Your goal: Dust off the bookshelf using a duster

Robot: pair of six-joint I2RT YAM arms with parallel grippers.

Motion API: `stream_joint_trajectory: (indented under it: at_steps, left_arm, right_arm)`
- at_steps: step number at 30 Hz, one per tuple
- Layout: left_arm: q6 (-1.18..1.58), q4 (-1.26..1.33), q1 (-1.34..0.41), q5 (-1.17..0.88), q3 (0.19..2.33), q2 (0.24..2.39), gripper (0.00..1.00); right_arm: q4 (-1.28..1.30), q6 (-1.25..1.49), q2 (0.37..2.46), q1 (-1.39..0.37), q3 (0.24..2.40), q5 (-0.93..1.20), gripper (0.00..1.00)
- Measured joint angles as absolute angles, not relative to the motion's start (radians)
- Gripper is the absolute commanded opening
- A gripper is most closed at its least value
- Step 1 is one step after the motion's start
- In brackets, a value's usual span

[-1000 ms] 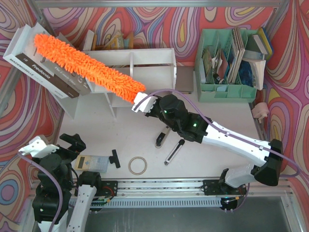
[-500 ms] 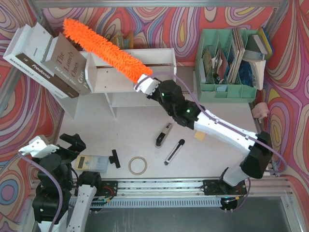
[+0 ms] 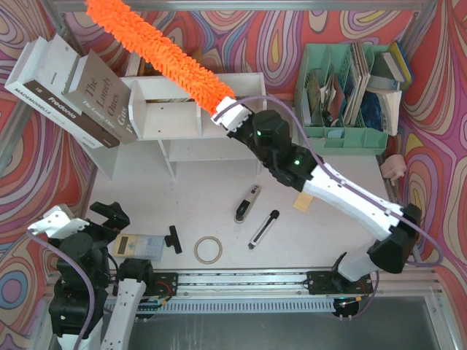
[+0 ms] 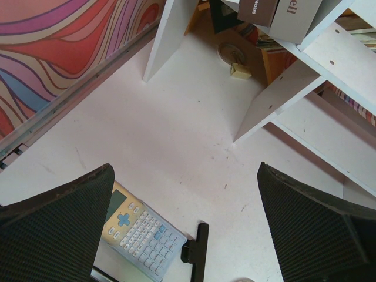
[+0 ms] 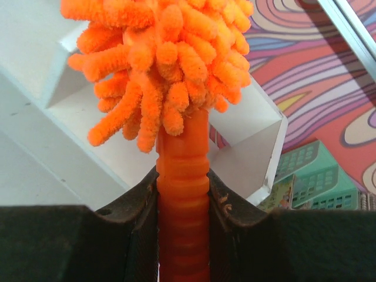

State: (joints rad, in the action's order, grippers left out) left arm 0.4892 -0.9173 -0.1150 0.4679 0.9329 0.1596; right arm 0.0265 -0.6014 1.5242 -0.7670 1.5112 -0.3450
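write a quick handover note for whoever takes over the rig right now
Right gripper: shut on the duster by its handle.
Left gripper: open, holding nothing, high over the table near a calculator.
Duster: slanted above the left part of the bookshelf, head pointing to the far left corner. Contact with the shelf cannot be told.
Done: duster picked up and brought to the shelf.
Left: wipe the shelf's top and compartments. How much is already dusted is not visible.
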Motion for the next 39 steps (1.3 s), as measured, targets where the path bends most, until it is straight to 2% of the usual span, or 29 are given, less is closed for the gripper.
stream_joint_trajectory:
  at_steps: [9,19,32,39]
  left_arm:
    - [0.489,-0.917,-0.115,0.467,0.933,0.160,0.98]
    - [0.489,-0.917,-0.115,0.467,0.933,0.160,0.98]
    - [0.489,-0.917,-0.115,0.467,0.933,0.160,0.98]
    - [0.489,-0.917,-0.115,0.467,0.933,0.160,0.98]
  right_arm:
    - [0.073,-0.605,1.327,-0.913,1.387,-0.278,0.00]
    - [0.140,-0.604,1.316,-0.930,1.319,-0.270,0.00]
    - [-0.018,-0.631,1.406,-0.924,1.282,-0.395,0.00]
    - [-0.041,-0.607,1.572,-0.859,1.420,-0.518,0.00]
